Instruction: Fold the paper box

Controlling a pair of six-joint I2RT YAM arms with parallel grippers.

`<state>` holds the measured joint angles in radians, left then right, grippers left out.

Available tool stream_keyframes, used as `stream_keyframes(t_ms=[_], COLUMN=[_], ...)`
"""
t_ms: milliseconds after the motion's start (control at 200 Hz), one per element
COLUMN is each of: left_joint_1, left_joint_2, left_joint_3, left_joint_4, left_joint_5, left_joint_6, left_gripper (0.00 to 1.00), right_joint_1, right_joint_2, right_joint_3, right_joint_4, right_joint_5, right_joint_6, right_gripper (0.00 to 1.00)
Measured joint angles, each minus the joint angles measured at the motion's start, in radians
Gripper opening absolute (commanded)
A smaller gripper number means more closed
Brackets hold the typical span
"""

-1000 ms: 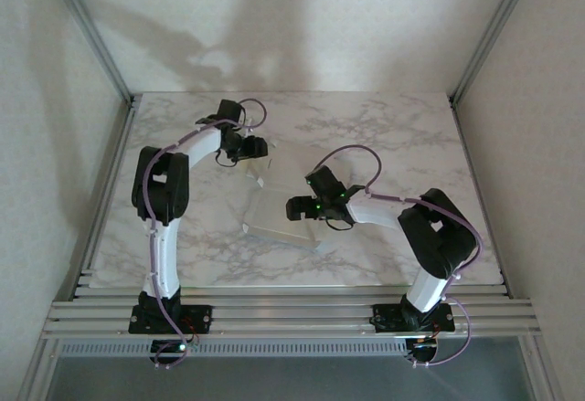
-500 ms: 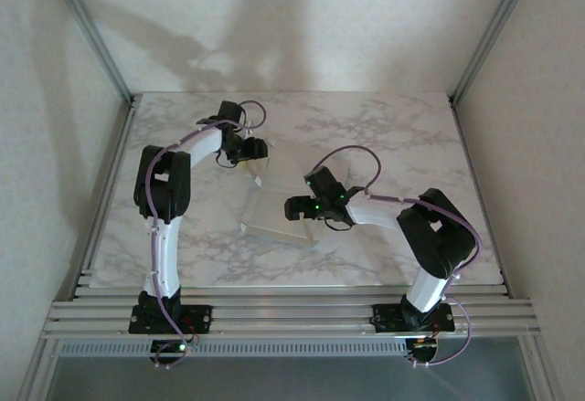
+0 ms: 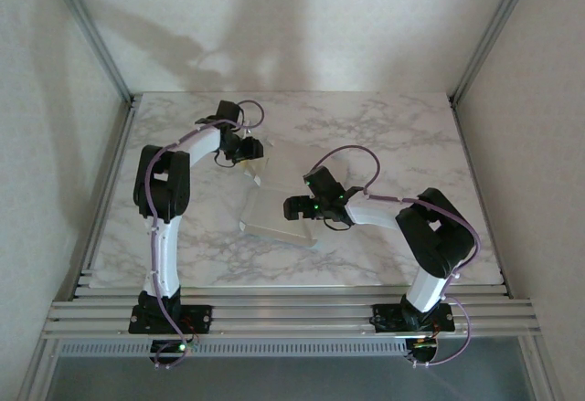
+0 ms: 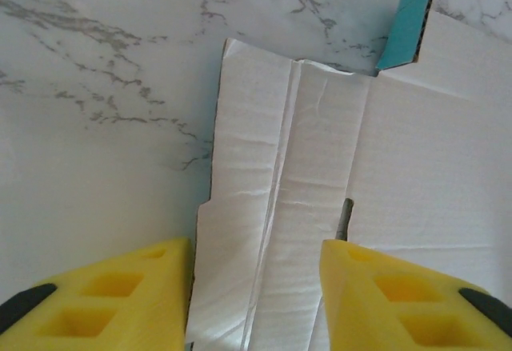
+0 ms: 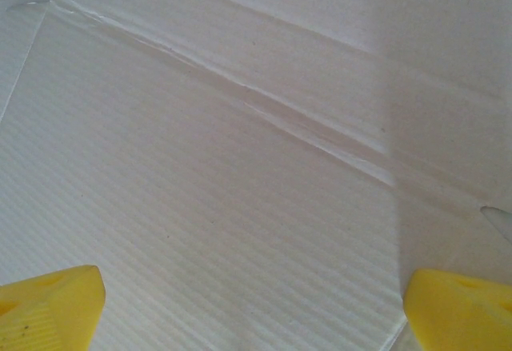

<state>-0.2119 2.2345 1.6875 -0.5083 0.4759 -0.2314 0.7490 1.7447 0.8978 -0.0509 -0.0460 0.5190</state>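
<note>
Table (image 3: pixel 411 136) bears paper box (image 3: pixel 279 211) — left fingers (image 4: pixel 120 295) part-open astride its flap (image 4: pixel 256 199), right fingers (image 5: pixel 48 303) wide, both empty.

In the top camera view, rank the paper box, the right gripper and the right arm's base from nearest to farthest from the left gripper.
1. paper box: its far-left flap lies right at the left gripper.
2. right gripper: over the box's right part, nearer the camera.
3. right arm's base: at the near edge, far to the right.
</note>
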Motion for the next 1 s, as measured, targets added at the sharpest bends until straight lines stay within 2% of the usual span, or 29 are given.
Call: stream_keyframes(t_ms=[100, 285, 415, 470, 551, 671, 826, 996], left_joint_1=[0.0, -0.003, -0.002, -0.002, -0.001, -0.002, -0.008, -0.011], left_joint_2=[0.0, 0.0, 0.0, 0.0, -0.005, -0.047, -0.113, -0.197], left_joint_3=[0.002, 0.008, 0.011, 0.011, 0.005, -0.056, -0.138, -0.244], left_joint_4=[0.0, -0.01, -0.011, -0.008, 0.016, 0.074, 0.149, 0.262], left_joint_5=[0.006, 0.032, 0.037, 0.035, 0.041, 0.087, 0.169, 0.224], left_joint_6=[0.018, 0.045, 0.058, 0.067, 0.076, 0.09, 0.115, 0.148], left_gripper=[0.3, 0.25, 0.11, 0.1, 0.02, 0.02, 0.03, 0.03], right_joint_1=[0.0, 0.002, 0.003, 0.003, 0.003, 0.003, -0.008, -0.081], right_joint_2=[0.001, 0.006, 0.004, -0.001, -0.012, -0.039, -0.107, -0.181], right_joint_3=[0.0, 0.003, 0.003, 0.002, -0.004, -0.016, -0.021, 0.043], right_joint_4=[0.0, 0.011, 0.014, 0.014, 0.018, -0.005, -0.139, -0.307], right_joint_5=[0.0, -0.001, -0.001, -0.003, -0.007, -0.033, -0.09, -0.15], right_joint_6=[0.0, 0.0, 0.0, 0.001, 0.001, -0.003, -0.056, -0.146], right_gripper=[0.99, 0.99, 0.99, 0.99, 0.99, 0.98, 0.98, 0.92])
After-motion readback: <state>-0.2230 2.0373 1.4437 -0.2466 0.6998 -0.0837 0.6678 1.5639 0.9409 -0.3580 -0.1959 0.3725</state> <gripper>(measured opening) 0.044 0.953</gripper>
